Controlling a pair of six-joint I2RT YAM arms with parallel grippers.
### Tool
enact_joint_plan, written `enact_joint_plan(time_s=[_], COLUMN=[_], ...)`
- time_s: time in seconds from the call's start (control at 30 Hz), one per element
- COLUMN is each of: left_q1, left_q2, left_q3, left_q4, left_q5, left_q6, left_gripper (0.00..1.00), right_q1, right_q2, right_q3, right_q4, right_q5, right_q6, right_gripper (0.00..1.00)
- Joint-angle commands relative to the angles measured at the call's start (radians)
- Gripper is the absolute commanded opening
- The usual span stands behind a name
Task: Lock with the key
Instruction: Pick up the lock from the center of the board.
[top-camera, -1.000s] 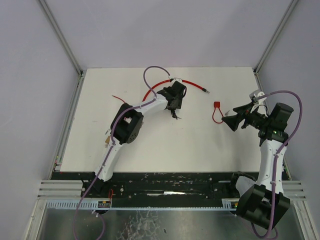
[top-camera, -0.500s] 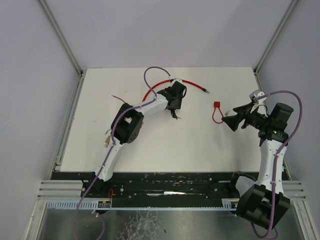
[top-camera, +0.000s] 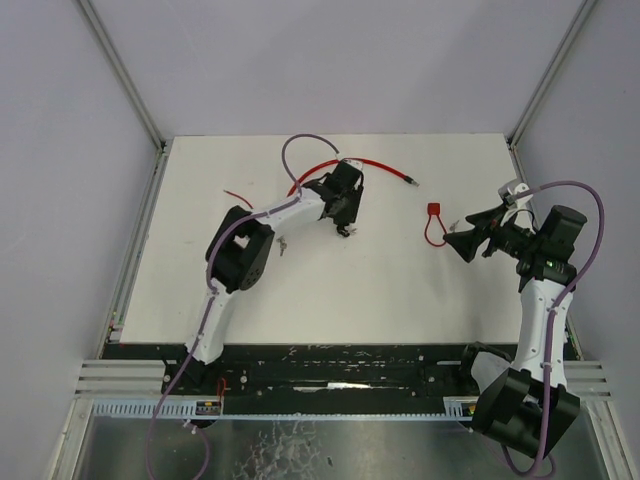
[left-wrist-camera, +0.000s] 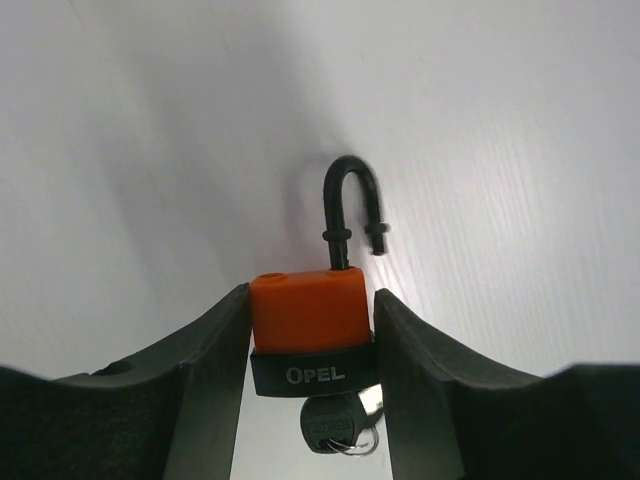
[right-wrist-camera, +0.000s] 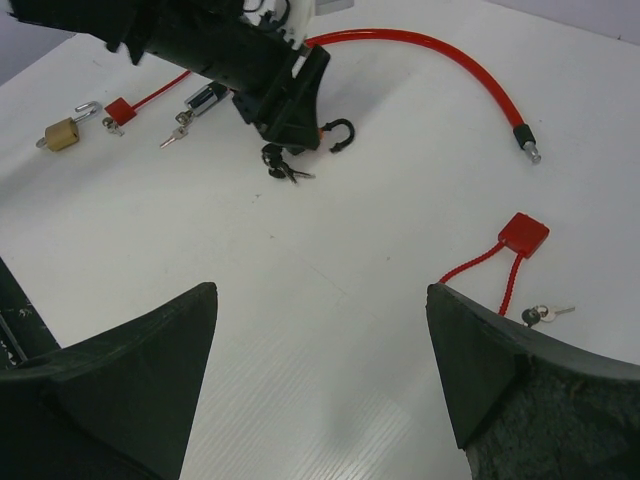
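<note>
An orange padlock (left-wrist-camera: 308, 318) with a black base marked OPEL is clamped between the fingers of my left gripper (left-wrist-camera: 310, 335). Its black shackle (left-wrist-camera: 352, 200) stands open, with the free end out of the body. A black-headed key (left-wrist-camera: 335, 425) on a ring sits in the keyhole at its bottom. In the top view the left gripper (top-camera: 344, 212) is at the table's far middle. My right gripper (top-camera: 455, 241) is open and empty at the right, above bare table (right-wrist-camera: 320, 340). The right wrist view shows the shackle (right-wrist-camera: 341, 133) and the hanging key (right-wrist-camera: 281, 167).
A red cable (top-camera: 380, 164) curves behind the left gripper. A red cable lock tag (right-wrist-camera: 523, 233) with a small key (right-wrist-camera: 540, 314) lies near the right gripper. A brass padlock (right-wrist-camera: 60, 133), a red tag (right-wrist-camera: 120, 108) and silver keys (right-wrist-camera: 190, 118) lie at the left.
The left arm's elbow has swung left and its gripper has shifted slightly with the padlock in it. The right arm has not moved.
</note>
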Motion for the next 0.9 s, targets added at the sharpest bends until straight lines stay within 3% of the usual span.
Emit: enact_joint_plan(time_s=[0.0,0.2,0.37,0.47,0.57,0.87], left_q1=[0.004,0.001,-0.038,-0.069,-0.099,-0.131], left_q2=[-0.296,-0.604,-0.723,-0.749,-0.769,-0.899], left_q3=[-0.201,-0.628,-0.799,-0.853,-0.911,-1.077], left_q4=[0.224,0.572,0.699,0.752,0.831,1.047], left_q5=[0.231,0.530,0.674,0.731,0.751,0.809], left_q6=[0.146,0.250,0.321,0.386,0.437,0.623], left_gripper=[0.00,0.00,0.00,0.00,0.00,0.00], right_q1=[-0.004,-0.004,-0.004,0.004,0.038,0.367], right_q2=[-0.015,-0.047,-0.077,-0.076,-0.063,0.064], right_q3=[0.037,0.006,-0.037,-0.037,-0.004,0.073], right_q4=[-0.010,0.013,0.037,-0.118,-0.373,-0.556], right_q5=[-0.056,-0.146,-0.234,-0.330,-0.339,-0.160], right_q6=[-0.026,-0.057,-0.117,-0.343,-0.695,-1.050], right_gripper=[0.91,0.90,0.90,0.91,1.00,1.00])
